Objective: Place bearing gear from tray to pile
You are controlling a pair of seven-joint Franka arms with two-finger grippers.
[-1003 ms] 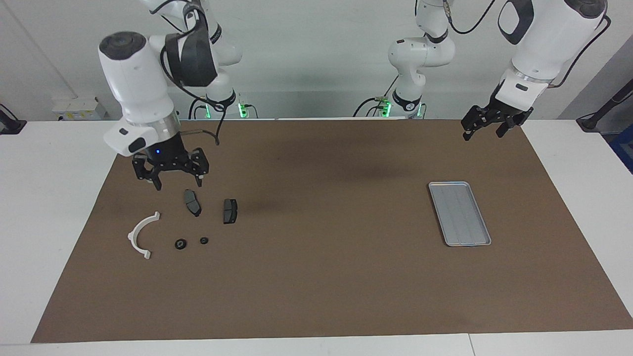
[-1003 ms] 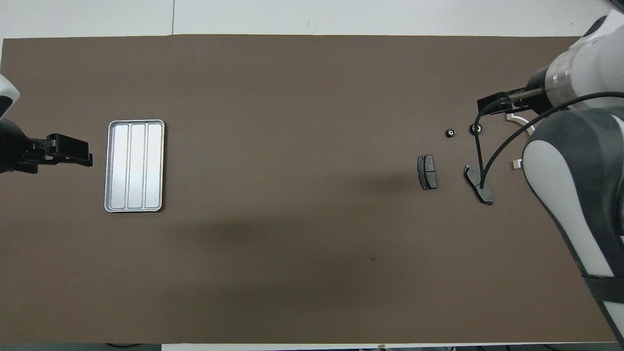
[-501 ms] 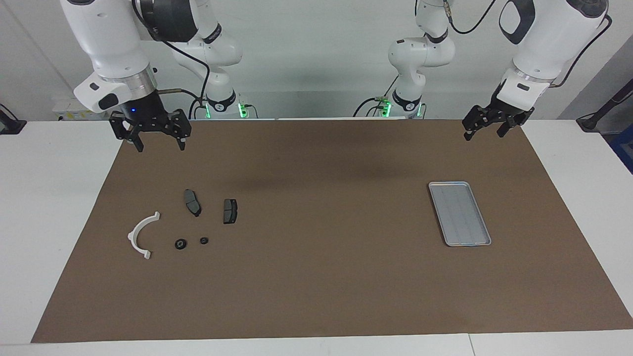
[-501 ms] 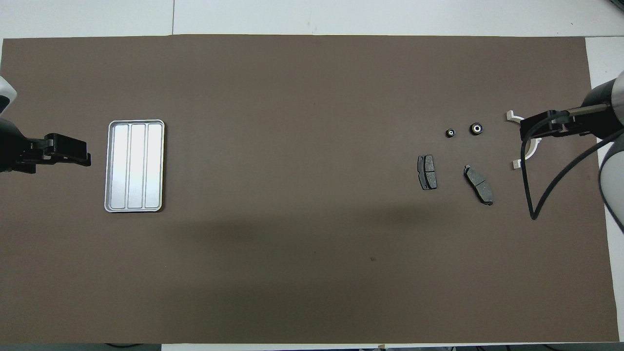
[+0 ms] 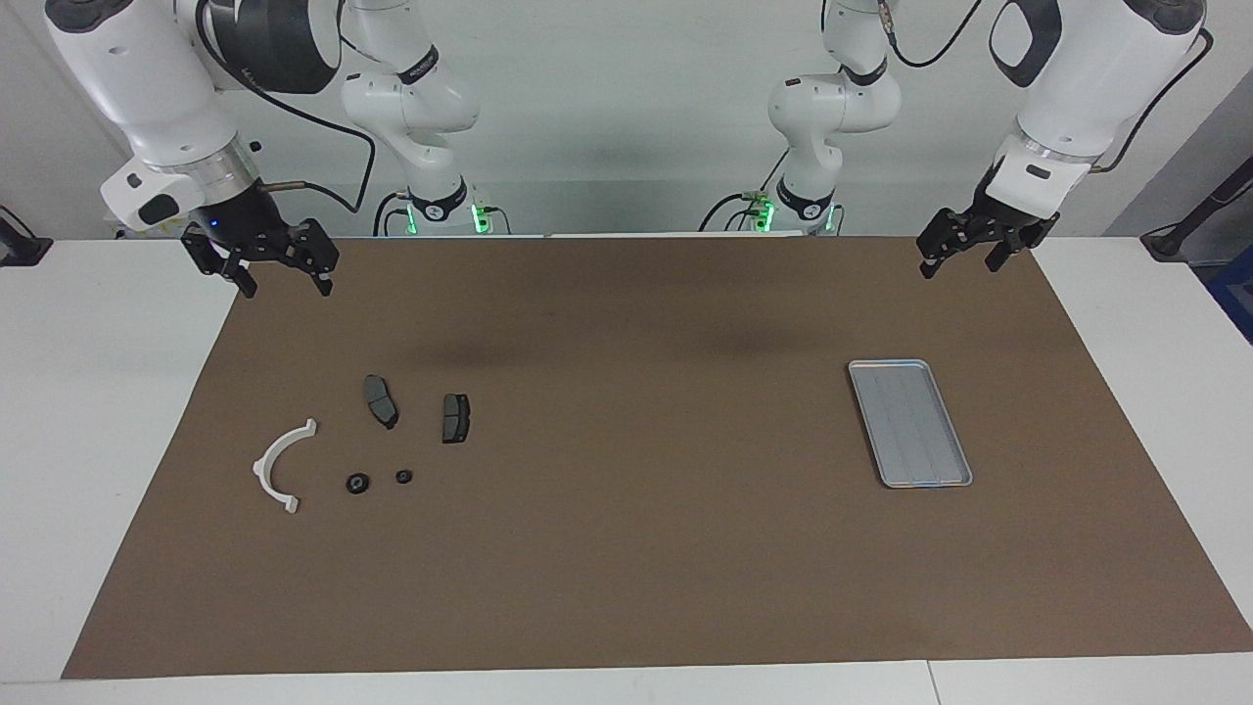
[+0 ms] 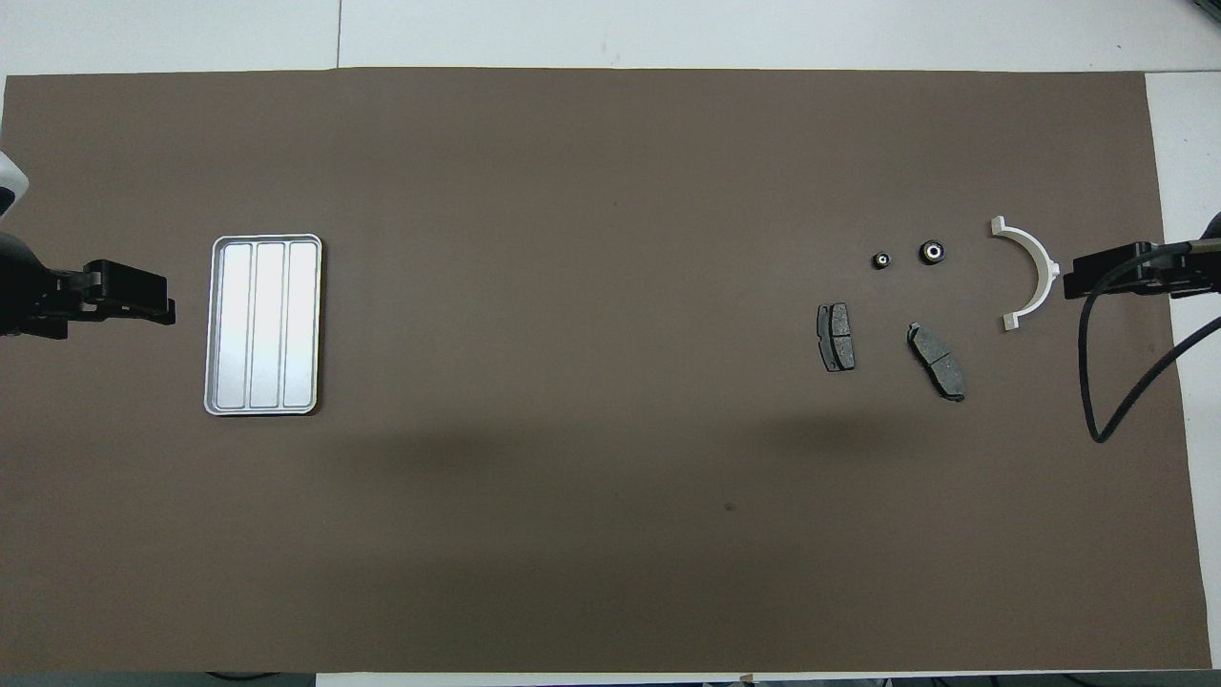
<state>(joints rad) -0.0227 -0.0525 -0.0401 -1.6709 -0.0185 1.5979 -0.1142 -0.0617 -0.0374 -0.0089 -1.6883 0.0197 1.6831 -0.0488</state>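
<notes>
The silver tray (image 5: 910,423) lies empty toward the left arm's end of the mat; it also shows in the overhead view (image 6: 264,324). The pile lies toward the right arm's end: a white half-ring bracket (image 5: 279,465) (image 6: 1030,272), two dark pads (image 5: 381,400) (image 5: 455,417), and two small round black bearing gears (image 5: 357,483) (image 5: 403,477), also in the overhead view (image 6: 932,251) (image 6: 882,260). My right gripper (image 5: 285,290) (image 6: 1068,281) is open and empty, raised over the mat's edge by the pile. My left gripper (image 5: 957,266) (image 6: 172,307) is open and empty, waiting raised beside the tray.
The brown mat (image 5: 626,548) covers most of the white table. A black cable (image 6: 1097,382) hangs from the right arm's wrist over the mat's edge.
My right gripper has risen from just over the pile and drawn back toward the right arm's end of the mat. The pile, tray and left gripper have stayed put.
</notes>
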